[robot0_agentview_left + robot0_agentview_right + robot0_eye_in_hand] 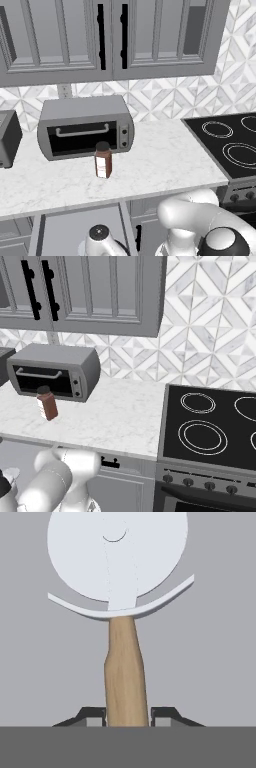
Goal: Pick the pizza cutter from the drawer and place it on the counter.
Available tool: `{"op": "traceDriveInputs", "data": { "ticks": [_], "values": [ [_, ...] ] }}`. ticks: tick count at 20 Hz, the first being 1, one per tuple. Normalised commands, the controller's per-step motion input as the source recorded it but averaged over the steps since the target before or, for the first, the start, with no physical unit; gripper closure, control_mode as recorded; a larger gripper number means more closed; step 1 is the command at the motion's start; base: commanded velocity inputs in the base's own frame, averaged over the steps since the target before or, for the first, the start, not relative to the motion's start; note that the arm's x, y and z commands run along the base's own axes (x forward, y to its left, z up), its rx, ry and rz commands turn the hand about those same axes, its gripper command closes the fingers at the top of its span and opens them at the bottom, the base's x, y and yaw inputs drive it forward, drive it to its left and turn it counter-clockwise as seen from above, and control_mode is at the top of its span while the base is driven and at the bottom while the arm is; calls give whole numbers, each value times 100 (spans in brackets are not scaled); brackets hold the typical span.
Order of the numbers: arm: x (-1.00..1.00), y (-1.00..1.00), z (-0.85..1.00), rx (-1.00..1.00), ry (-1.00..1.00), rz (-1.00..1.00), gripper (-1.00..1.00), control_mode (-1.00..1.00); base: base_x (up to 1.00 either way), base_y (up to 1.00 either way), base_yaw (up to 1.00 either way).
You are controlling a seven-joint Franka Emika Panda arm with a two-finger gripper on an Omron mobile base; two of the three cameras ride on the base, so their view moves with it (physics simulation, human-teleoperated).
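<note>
In the hand view the pizza cutter (120,567) lies on the flat grey floor of the drawer (220,642). Its round white wheel points away from me and its tan wooden handle (125,672) runs back between my fingers. My gripper (128,714) is shut on the end of the handle, with one dark fingertip (92,714) pressed against each side. In the left base view the open drawer (65,227) juts out below the counter (165,160), and my wrist reaches down into it. The white marble counter (115,416) stretches above it.
A brown bottle (103,160) (46,403) stands on the counter in front of a grey toaster oven (85,127) (52,372). The black stovetop (230,142) (210,426) adjoins the counter on the right. Grey wall cabinets (110,35) hang overhead.
</note>
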Motion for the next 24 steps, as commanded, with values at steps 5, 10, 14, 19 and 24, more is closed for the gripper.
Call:
{"op": "traceDriveInputs", "data": {
  "ticks": [5,10,14,19,24],
  "values": [
    [-3,0,76,0,0,0,100,-100,0,0,0],
    [-12,1,100,0,-3,0,100,-100,0,0,0],
    [0,-3,100,0,-3,0,100,-100,0,0,0],
    [27,-9,100,0,-1,0,100,-100,0,0,0],
    [63,-26,99,0,0,-1,100,-100,0,0,0]
  ]
}}
